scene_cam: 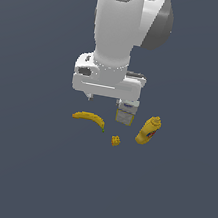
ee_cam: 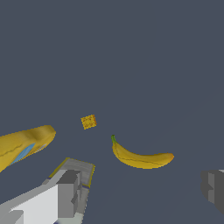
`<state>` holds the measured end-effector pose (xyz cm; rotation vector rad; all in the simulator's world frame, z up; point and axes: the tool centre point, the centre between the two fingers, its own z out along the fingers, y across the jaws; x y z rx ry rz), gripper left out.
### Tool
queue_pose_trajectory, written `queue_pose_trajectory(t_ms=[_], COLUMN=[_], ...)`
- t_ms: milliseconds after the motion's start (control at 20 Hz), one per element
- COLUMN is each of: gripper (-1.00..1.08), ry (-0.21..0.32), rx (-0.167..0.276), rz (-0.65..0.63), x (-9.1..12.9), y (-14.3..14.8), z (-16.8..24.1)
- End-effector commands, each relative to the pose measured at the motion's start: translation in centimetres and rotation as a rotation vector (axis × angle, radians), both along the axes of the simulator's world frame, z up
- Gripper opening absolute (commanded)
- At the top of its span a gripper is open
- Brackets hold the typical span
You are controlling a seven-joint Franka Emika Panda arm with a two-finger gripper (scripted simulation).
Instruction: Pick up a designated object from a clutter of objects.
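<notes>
Brick sits free on the tabletop, between banana and mustard bottle. Our gripper hangs wide open, empty, above the carton, not yet aligned.

A flat dark grey-blue surface is carrying everything below me. On it are a banana, a tiny brick, a mustard bottle standing upright, and a carton, all near each other but apart.
</notes>
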<state>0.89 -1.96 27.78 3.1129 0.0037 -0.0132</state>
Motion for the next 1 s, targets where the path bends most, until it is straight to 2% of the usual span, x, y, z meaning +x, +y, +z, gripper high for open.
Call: queue_pose_trajectory(t_ms=[0, 400, 700, 950], gripper=[1.0, 1.0, 1.0, 1.0], ry=[0.001, -0.001, -0.002, -0.003], rx=[-0.001, 0.005, 0.017, 0.025], rz=[0.03, 0.161, 0.243, 0.286], x=[0.6, 2.1, 2.2, 1.9], y=[0.7, 3.8, 6.0, 7.1], z=[-1.9, -10.6, -16.1, -19.1])
